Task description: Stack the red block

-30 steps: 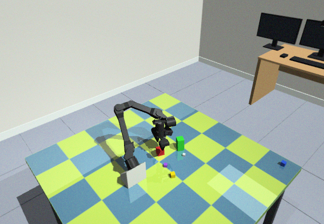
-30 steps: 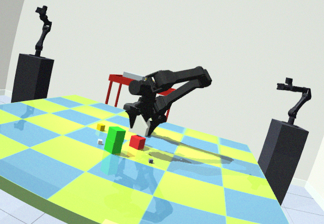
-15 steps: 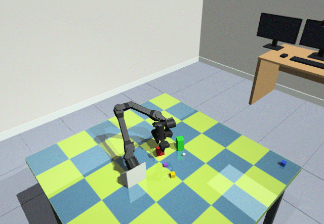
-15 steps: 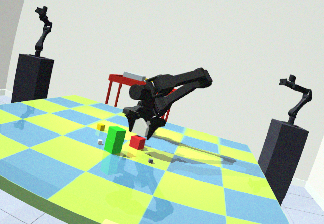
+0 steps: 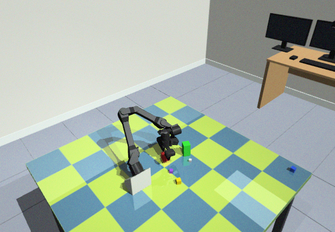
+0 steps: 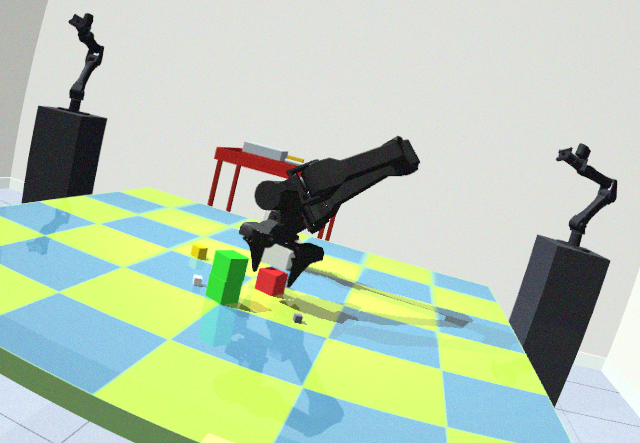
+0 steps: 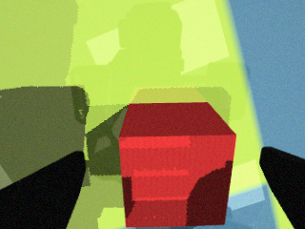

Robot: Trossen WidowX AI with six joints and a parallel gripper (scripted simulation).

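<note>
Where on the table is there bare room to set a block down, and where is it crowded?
Free: the squares between the yellow cube and the blue cube, and the near table corner. Crowded: around the open gripper straddling the red block, beside the green tower, with tiny cubes nearby.

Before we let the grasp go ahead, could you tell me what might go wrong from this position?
1. The open gripper straddles the red block, which sits roughly centred between the fingers in the wrist view; closing may push or twist it.
2. The green tower stands close beside the block, so one finger or the lifted block could knock it over.
</note>
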